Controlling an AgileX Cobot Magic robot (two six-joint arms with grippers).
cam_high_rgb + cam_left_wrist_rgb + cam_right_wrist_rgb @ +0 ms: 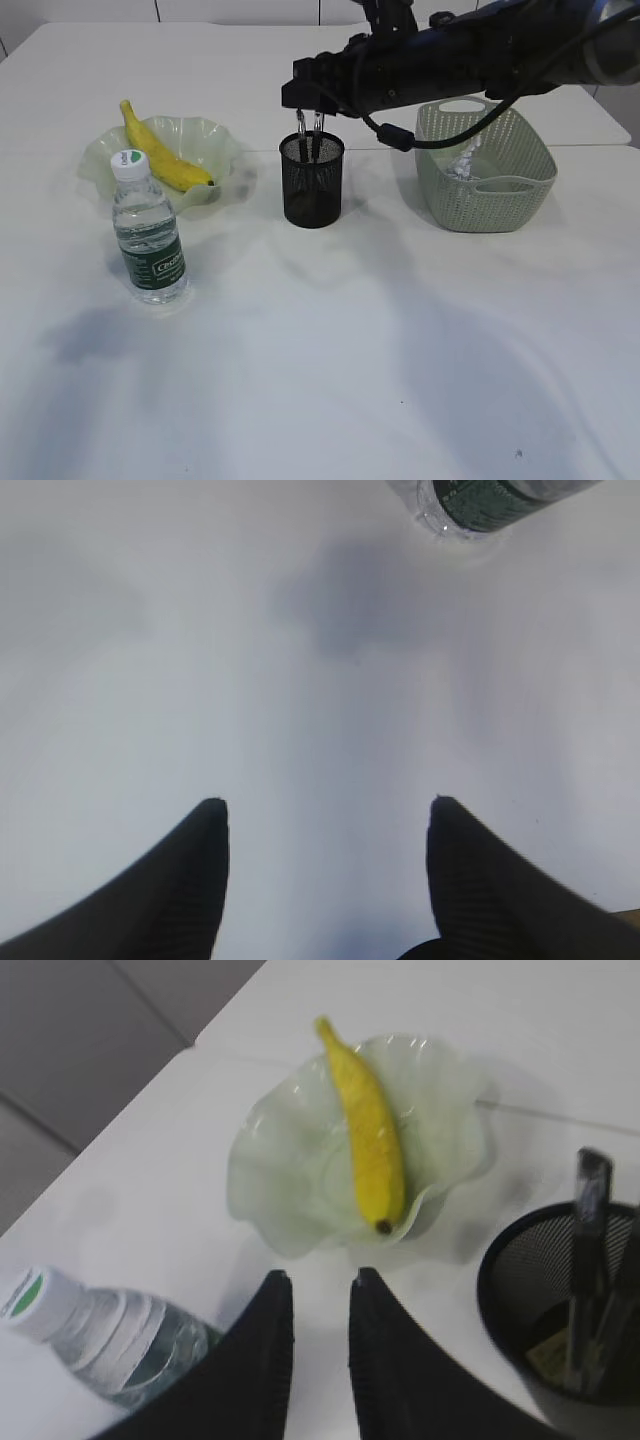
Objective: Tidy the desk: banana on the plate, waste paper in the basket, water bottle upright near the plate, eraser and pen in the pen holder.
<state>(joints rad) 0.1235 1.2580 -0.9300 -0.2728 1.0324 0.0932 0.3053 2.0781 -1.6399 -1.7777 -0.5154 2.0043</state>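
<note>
Where the tabletop (330,350) is bare it is plain white, marked only by soft grey shadows; beyond its far left edge the right wrist view shows grey floor.

Left fingers (205,880): spread wide, nothing between them, hanging over bare surface. The water bottle (490,502) stands ahead of them and to the right, well apart.

Right fingers (270,1360): a narrow gap, nothing gripped, touching nothing visible. Just right of them stands the black mesh pen holder (570,1310) with pens (588,1260) upright inside; a small pale object lies at its bottom, not identifiable. Ahead of them lies the banana (372,1150) on the plate (270,1180). The bottle stands upright to their left. Crumpled paper (462,163) lies in the basket (485,200), behind the arm.
</note>
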